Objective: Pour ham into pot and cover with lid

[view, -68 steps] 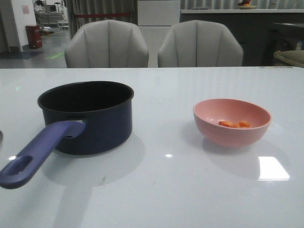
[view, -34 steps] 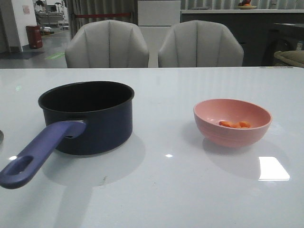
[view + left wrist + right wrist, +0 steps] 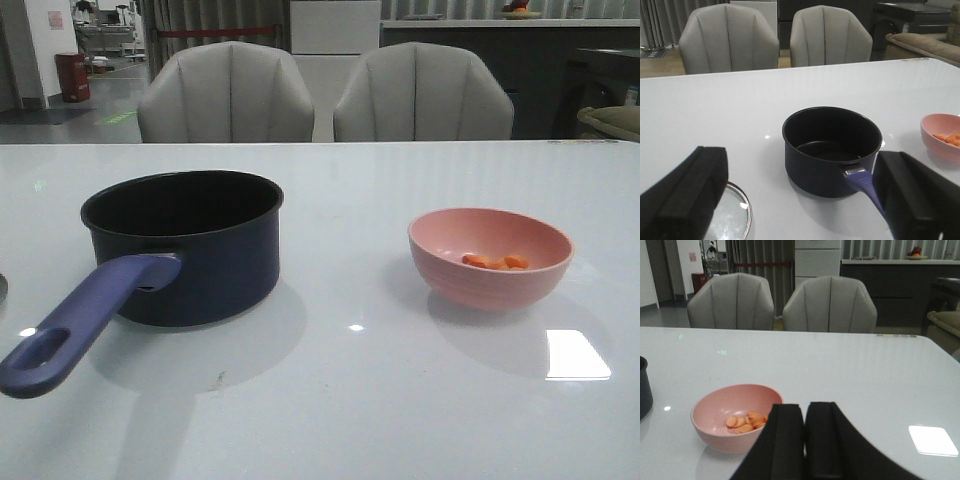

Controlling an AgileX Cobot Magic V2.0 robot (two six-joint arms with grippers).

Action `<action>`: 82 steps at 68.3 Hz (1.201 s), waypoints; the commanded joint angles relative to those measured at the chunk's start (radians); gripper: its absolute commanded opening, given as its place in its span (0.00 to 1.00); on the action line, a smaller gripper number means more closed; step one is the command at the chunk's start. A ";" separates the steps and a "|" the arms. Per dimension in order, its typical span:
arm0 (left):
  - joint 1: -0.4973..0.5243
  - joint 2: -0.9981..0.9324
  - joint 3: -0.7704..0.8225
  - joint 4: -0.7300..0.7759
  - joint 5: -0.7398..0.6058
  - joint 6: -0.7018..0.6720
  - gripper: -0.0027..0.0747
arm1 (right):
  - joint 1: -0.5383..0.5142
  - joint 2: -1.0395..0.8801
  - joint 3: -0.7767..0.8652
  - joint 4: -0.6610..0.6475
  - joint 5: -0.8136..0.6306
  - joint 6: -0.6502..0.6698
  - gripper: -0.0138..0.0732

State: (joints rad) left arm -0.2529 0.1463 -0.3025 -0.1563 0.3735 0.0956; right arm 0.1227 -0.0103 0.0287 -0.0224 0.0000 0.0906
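Two matte black pincers are seen, one per wrist: the left pincer [image 3: 800, 200] with broad, blocky, wedge-shaped fingers [image 3: 687, 192], the right pincer [image 3: 805, 442] with smooth, rounded-topped black fingers [image 3: 785, 440]

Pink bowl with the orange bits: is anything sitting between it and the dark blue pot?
Nothing visible: only bare white table lies between the pink bowl of orange ham chunks and the open navy-blue pot.

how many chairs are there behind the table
2 chairs, side by side at the table's far edge: one behind the pot, one nearer the pink bowl. Others could sit outside the frame.
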 commanded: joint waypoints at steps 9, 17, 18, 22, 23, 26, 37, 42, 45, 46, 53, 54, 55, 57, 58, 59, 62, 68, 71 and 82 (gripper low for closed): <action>-0.011 0.009 -0.020 -0.004 -0.096 -0.001 0.84 | -0.004 0.083 -0.183 0.004 0.088 -0.005 0.34; -0.011 0.009 -0.020 -0.004 -0.103 -0.001 0.84 | -0.004 0.222 -0.310 0.004 0.233 -0.006 0.34; -0.011 0.009 -0.020 -0.004 -0.102 -0.001 0.84 | -0.004 0.260 -0.336 0.004 0.264 -0.006 0.34; -0.011 0.009 -0.020 -0.004 -0.103 -0.001 0.84 | -0.004 0.312 -0.378 0.004 0.297 -0.006 0.34; -0.011 0.009 -0.020 -0.004 -0.103 -0.001 0.84 | -0.004 0.318 -0.380 0.004 0.299 -0.006 0.34; -0.011 0.009 -0.020 -0.004 -0.105 -0.001 0.84 | -0.004 0.354 -0.385 0.003 0.288 -0.006 0.34; -0.011 0.009 -0.020 -0.004 -0.105 -0.001 0.84 | -0.004 0.432 -0.382 0.005 0.198 -0.006 0.34; -0.011 0.009 -0.020 -0.004 -0.105 -0.001 0.84 | -0.004 0.484 -0.392 0.005 0.160 -0.006 0.35; -0.011 0.009 -0.020 -0.004 -0.105 -0.001 0.84 | -0.004 0.536 -0.412 0.008 0.169 -0.006 0.38; -0.011 0.009 -0.020 -0.004 -0.105 -0.001 0.84 | -0.004 0.550 -0.419 0.008 0.173 -0.006 0.40; -0.011 0.009 -0.020 -0.004 -0.105 -0.001 0.84 | -0.004 0.684 -0.486 0.022 0.194 -0.006 0.61; -0.011 0.009 -0.020 -0.004 -0.105 -0.001 0.84 | -0.004 0.692 -0.495 0.022 0.195 -0.006 0.62; -0.011 0.009 -0.020 -0.004 -0.105 -0.001 0.84 | -0.004 0.726 -0.509 0.033 0.196 -0.006 0.67; -0.011 0.009 -0.020 -0.004 -0.105 -0.001 0.84 | -0.004 0.759 -0.532 0.049 0.199 -0.006 0.71; -0.011 0.009 -0.020 -0.004 -0.105 -0.001 0.84 | -0.004 0.776 -0.542 0.059 0.200 -0.006 0.72; -0.011 0.009 -0.020 -0.004 -0.105 -0.001 0.84 | -0.004 0.792 -0.551 0.074 0.202 -0.006 0.74; -0.011 0.009 -0.020 -0.004 -0.105 -0.001 0.84 | -0.004 0.846 -0.580 0.104 0.207 -0.006 0.75; -0.011 0.009 -0.020 -0.004 -0.105 -0.001 0.84 | -0.004 0.972 -0.637 0.155 0.213 -0.006 0.75; -0.011 0.009 -0.020 -0.004 -0.105 -0.001 0.84 | -0.004 1.023 -0.667 0.158 0.216 -0.006 0.75; -0.011 0.009 -0.020 -0.004 -0.105 -0.001 0.84 | 0.003 1.260 -0.792 0.158 0.263 -0.006 0.75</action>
State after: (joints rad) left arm -0.2529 0.1447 -0.2941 -0.1563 0.3512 0.0956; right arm 0.1227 1.1517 -0.6705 0.1279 0.2856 0.0906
